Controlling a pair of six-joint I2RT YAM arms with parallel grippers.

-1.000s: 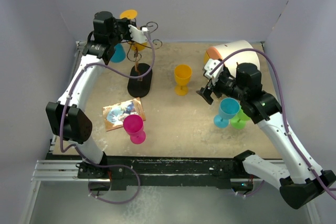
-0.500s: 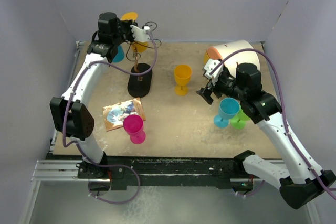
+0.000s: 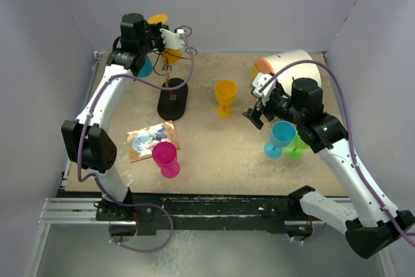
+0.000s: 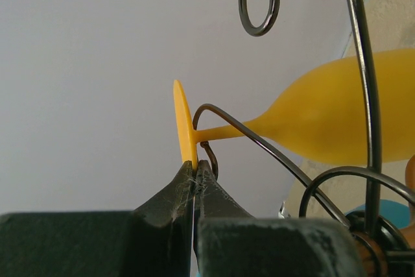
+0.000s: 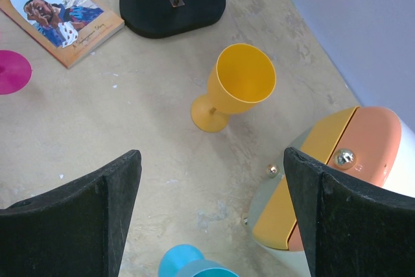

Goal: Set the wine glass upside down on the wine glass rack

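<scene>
The wine glass rack stands at the back left, with a black oval base, a brown stem and curled wire arms. My left gripper is up at those arms. In the left wrist view it is shut on the rim of the foot of a yellow wine glass. The glass's thin stem lies in a curled wire arm, with its bowl pointing away from the gripper. My right gripper is open and empty over the table at the right.
Another yellow glass stands upright mid-table. Blue and green glasses stand under my right arm. A magenta glass and a book lie front left. A teal glass is by the rack. A rounded box is at the back right.
My left gripper has shifted slightly right and towards the back wall with the yellow glass at the rack's arms. The right arm has not moved.
</scene>
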